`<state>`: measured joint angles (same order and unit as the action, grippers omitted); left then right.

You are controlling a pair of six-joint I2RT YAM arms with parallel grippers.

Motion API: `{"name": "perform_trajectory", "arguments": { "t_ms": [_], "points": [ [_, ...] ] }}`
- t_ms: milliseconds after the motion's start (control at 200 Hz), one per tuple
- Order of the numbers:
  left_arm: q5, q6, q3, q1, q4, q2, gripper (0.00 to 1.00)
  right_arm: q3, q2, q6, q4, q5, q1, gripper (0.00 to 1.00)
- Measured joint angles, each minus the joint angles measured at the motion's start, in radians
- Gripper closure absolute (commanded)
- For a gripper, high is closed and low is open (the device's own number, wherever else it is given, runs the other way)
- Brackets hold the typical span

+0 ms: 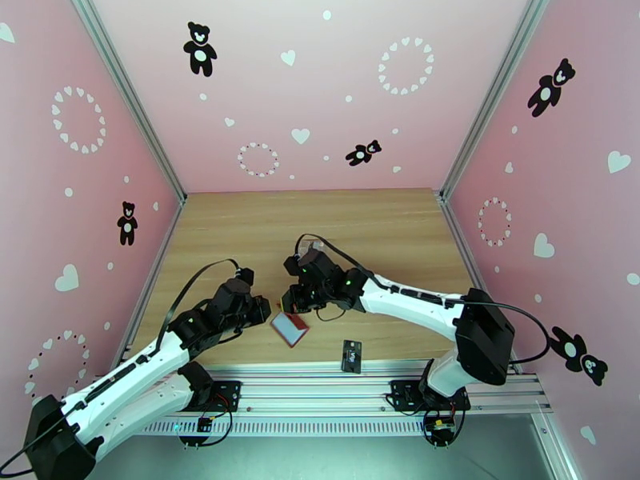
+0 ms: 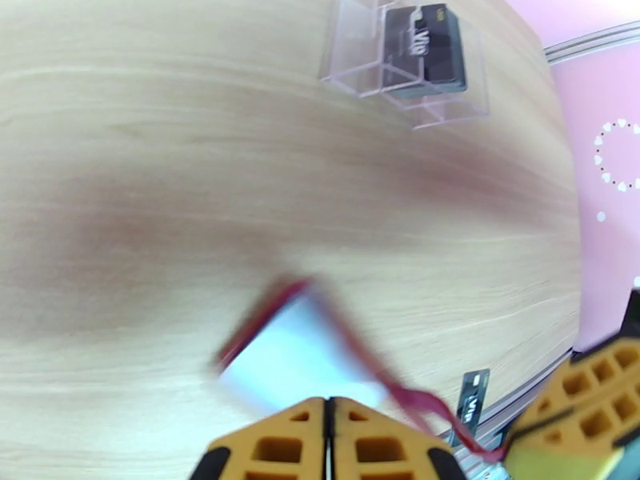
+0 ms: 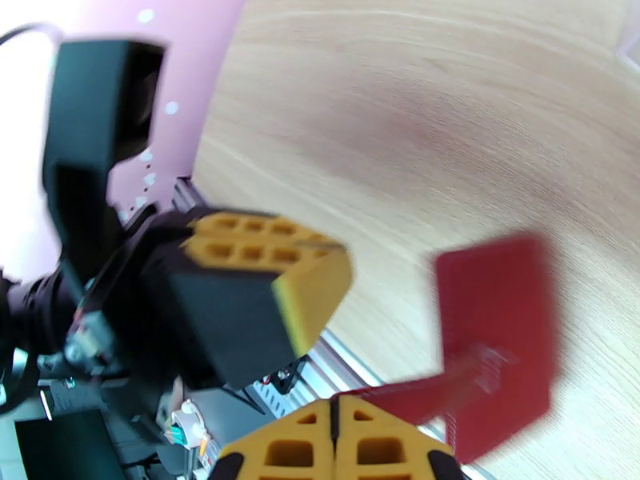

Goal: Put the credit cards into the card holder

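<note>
Your right gripper (image 3: 336, 422) has its fingers closed on the red snap tab of the card holder (image 1: 290, 330). The tab runs as a thin red strip from the holder into the fingertips. The holder is held up above the front of the table (image 1: 384, 226), between the two grippers, with its grey inner face up and framed by a red edge. From the right wrist you see its plain red outer side (image 3: 500, 314), blurred.

Your left gripper (image 2: 328, 430) has its fingers pressed flat together, right at the holder's grey edge. That edge is not pinched between them.

The clear tray (image 2: 352, 50) stands further back on the table and has more than one dark card (image 2: 424, 46) in it. Another dark card (image 1: 351, 355) lies loose on the table by the near edge, to the right of the holder and apart from it.
</note>
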<state>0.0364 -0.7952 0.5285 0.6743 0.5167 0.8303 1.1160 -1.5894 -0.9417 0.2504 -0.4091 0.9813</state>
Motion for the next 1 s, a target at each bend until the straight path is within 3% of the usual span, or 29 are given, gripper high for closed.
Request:
{"name": "perform_trajectory", "arguments": {
  "t_ms": [140,270,686,996],
  "points": [
    [0.000,-0.004,-0.016,0.000,-0.003,-0.008,0.92,-0.014,0.006,-0.032,-0.037,0.014,-0.013,1.00],
    [0.011,-0.011,-0.033,-0.001,-0.018,0.008,0.92,-0.137,0.045,-0.088,-0.111,0.027,-0.062,1.00],
    [0.159,-0.003,-0.054,0.049,-0.190,0.196,0.92,-0.301,0.060,-0.098,-0.137,0.053,-0.151,1.00],
    [0.158,0.000,-0.078,0.076,-0.247,0.320,0.93,-0.386,0.195,-0.075,-0.129,0.075,-0.219,1.00]
  ]
}}
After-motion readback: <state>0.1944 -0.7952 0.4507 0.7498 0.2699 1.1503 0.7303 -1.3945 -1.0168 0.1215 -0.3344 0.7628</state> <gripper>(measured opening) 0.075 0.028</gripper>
